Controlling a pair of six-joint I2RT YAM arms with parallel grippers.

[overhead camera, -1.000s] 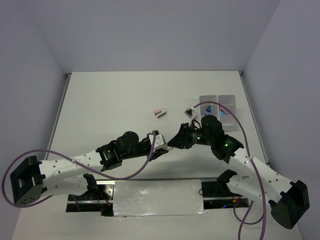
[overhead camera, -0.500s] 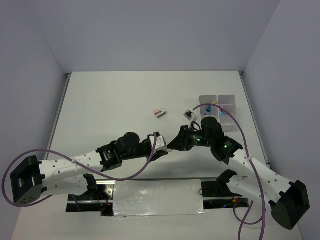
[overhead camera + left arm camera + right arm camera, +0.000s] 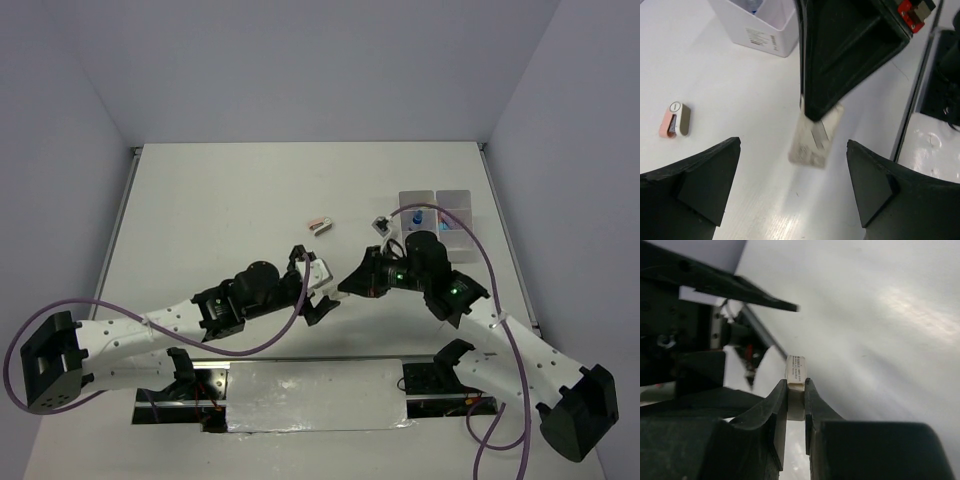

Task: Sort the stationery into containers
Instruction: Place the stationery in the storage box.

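Observation:
A white eraser (image 3: 796,371) with a printed sleeve hangs above the table, pinched between the fingers of my right gripper (image 3: 796,390), which is shut on it. The left wrist view shows the same eraser (image 3: 815,137) sticking out below the black right gripper (image 3: 850,55). My left gripper (image 3: 793,145) stands wide open on either side of it, touching nothing. The two grippers meet at the table's middle (image 3: 330,285). The containers (image 3: 437,225) stand at the right, with a blue item inside. A pink and grey stapler (image 3: 319,224) lies on the table.
My right arm's dark and white wrist camera shows just left of the containers. The white bin wall (image 3: 760,30) shows behind the eraser in the left wrist view. Purple cables loop from both arms.
My left gripper has sprung open and let go of the white eraser. My right gripper has closed tighter on it. Both arms have stayed at the table's middle.

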